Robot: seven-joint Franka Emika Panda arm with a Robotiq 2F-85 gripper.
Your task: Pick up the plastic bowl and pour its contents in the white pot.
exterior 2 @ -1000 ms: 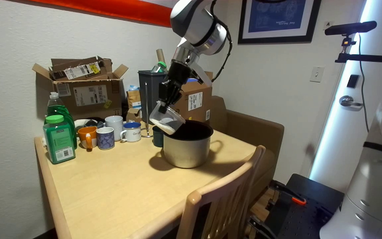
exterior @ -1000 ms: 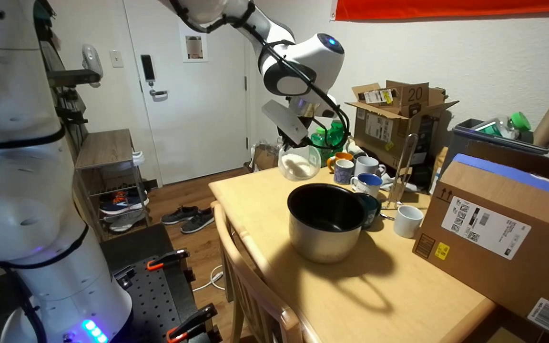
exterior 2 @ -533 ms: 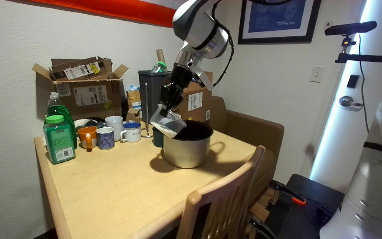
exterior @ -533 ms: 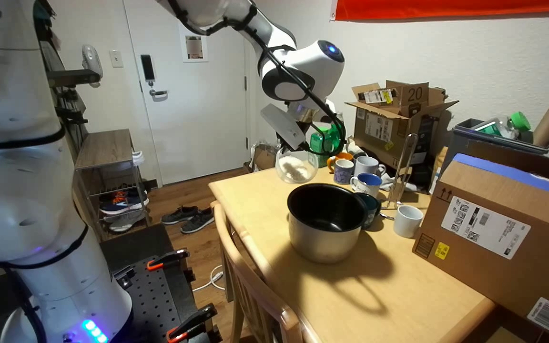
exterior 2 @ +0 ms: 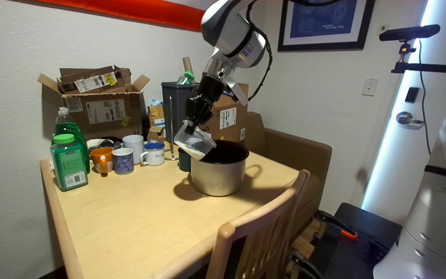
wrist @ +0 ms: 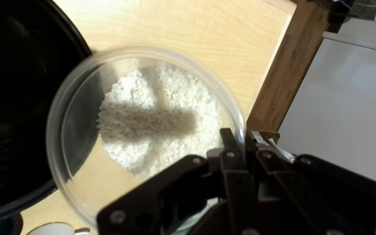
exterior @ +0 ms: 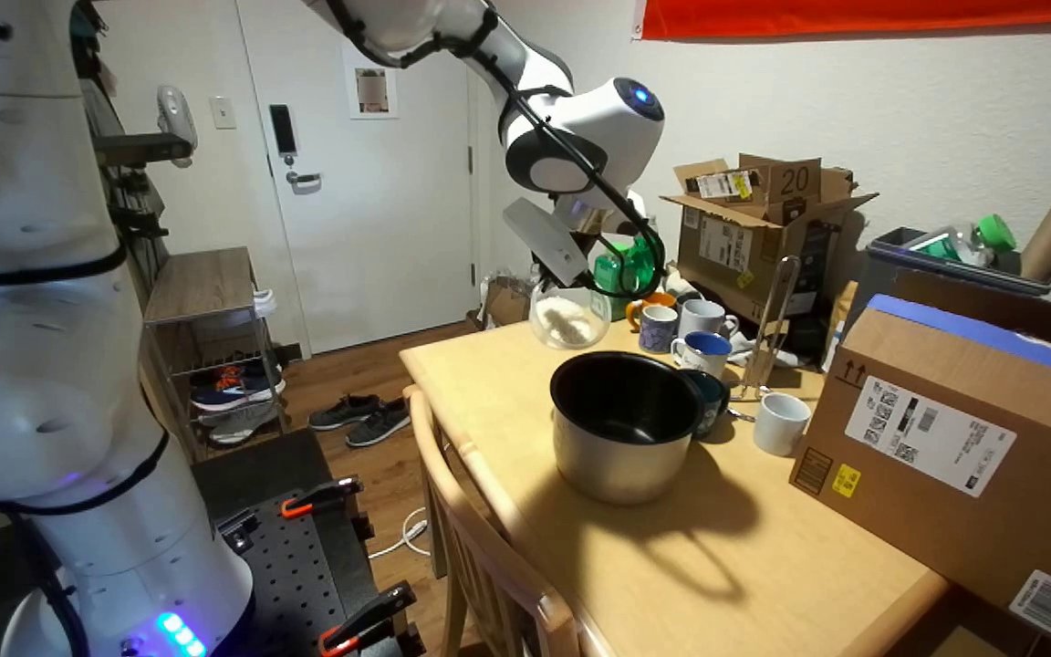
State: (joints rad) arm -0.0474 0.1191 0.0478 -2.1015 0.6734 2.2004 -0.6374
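Pinching rim of clear round plastic bowl, black two-fingered gripper straddles its wall, one finger inside, one outside. Bowl held above pale wooden table, tilted, mouth leaning toward large round silver-grey pot with dark interior. In wrist view bowl overlaps pot's edge; whether they touch, cannot tell. White rice grains heaped inside bowl. Pot upright on table, dark teal mug just beside it, orange mug well apart.
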